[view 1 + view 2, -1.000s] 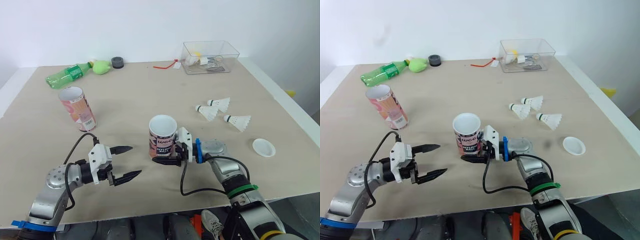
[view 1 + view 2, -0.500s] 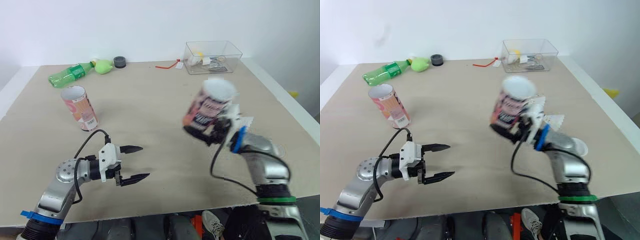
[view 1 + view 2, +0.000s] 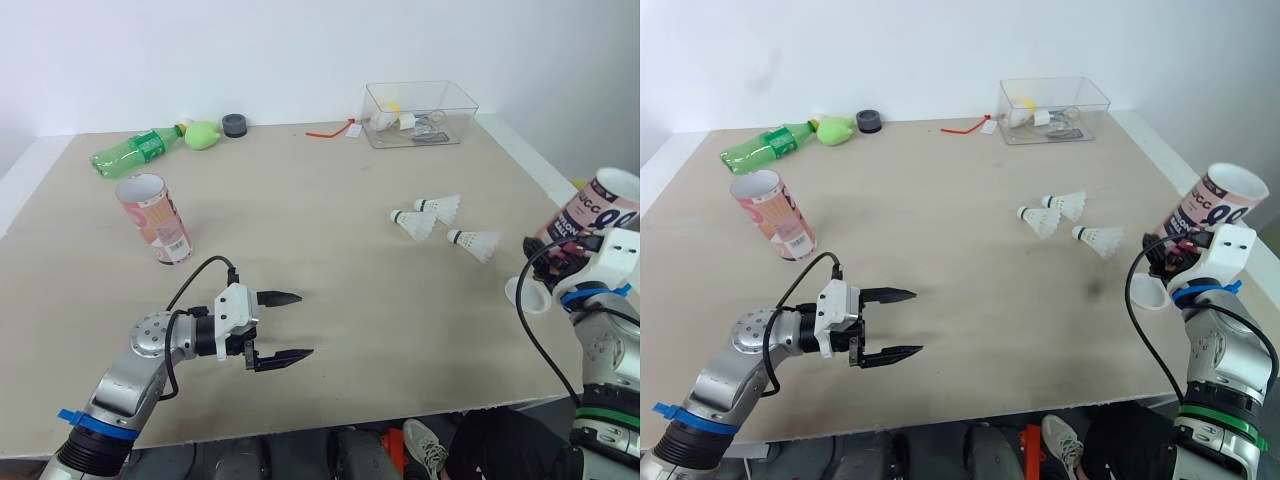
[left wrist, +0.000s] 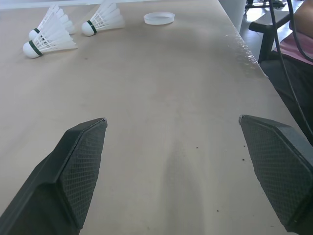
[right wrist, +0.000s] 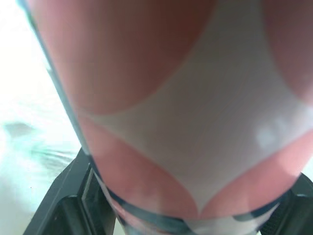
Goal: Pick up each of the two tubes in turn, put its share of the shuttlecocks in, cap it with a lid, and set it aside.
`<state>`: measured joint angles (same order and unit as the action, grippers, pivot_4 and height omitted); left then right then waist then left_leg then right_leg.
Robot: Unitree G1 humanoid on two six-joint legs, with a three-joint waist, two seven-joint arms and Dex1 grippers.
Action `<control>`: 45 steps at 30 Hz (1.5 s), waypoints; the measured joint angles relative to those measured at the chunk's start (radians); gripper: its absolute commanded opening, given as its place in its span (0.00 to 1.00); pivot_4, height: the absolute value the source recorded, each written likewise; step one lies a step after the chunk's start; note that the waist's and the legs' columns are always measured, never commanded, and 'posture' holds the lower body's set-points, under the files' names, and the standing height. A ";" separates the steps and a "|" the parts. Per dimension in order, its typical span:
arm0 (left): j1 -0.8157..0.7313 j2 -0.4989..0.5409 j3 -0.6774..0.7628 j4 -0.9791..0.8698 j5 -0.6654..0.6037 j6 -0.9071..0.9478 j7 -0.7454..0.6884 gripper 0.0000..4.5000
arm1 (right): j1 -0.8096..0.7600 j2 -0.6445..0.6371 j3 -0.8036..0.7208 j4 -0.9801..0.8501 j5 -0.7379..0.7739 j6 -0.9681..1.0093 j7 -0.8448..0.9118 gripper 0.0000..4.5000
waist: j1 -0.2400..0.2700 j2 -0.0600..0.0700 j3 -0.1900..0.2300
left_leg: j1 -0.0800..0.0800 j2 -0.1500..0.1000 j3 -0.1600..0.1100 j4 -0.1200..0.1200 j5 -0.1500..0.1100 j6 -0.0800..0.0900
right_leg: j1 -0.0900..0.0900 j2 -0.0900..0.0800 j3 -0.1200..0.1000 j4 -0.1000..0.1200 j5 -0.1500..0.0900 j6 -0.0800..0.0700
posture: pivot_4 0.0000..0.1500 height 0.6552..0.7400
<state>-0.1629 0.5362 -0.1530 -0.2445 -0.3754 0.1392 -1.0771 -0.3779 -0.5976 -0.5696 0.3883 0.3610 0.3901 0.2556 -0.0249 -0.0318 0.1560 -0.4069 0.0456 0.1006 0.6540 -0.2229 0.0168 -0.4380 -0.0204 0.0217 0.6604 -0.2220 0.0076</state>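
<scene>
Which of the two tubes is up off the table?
The tube gripped in the right hand, tilted in the air; the other tube stands on the table at the left.

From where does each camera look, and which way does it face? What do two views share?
Left and right eye views: on the head, facing forward and down over the table; both arms show, left gripper open, right gripper holding a tube.
Left wrist view: along its open fingers, low across the table toward three shuttlecocks and a lid, which the eye views share.
Right wrist view: its fingers against the held tube.
</scene>
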 measured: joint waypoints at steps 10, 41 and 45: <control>-0.013 0.001 0.001 -0.032 -0.030 0.057 0.008 1.00 | 0.009 -0.013 -0.056 0.120 -0.011 -0.048 -0.090 0.74 | -0.001 0.000 0.000 | 0.000 0.000 0.000 0.000 0.000 0.000 | 0.000 0.000 0.001 0.000 0.000 0.002 | 1.00 1.00; -0.066 -0.025 -0.028 -0.018 -0.022 0.063 0.002 1.00 | 0.235 0.081 -0.056 -0.260 0.066 0.086 -0.144 0.99 | 0.001 0.001 0.000 | 0.000 0.000 0.000 0.000 0.000 0.000 | 0.001 0.000 0.000 -0.001 0.000 0.002 | 1.00 1.00; -0.074 -0.028 -0.036 -0.007 -0.019 0.057 -0.002 1.00 | 0.322 0.099 -0.076 -0.405 0.086 0.156 -0.185 0.99 | 0.001 0.001 0.000 | 0.000 0.000 0.000 0.000 0.000 0.000 | 0.001 0.000 0.000 -0.001 -0.001 0.002 | 1.00 1.00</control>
<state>-0.2367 0.5085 -0.1890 -0.2512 -0.3947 0.1964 -1.0796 -0.0559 -0.4981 -0.6457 -0.0166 0.4470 0.5457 0.0706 -0.0237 -0.0306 0.1557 -0.4068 0.0455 0.1003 0.6540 -0.2231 0.0169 -0.4371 -0.0207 0.0220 0.6596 -0.2226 0.0095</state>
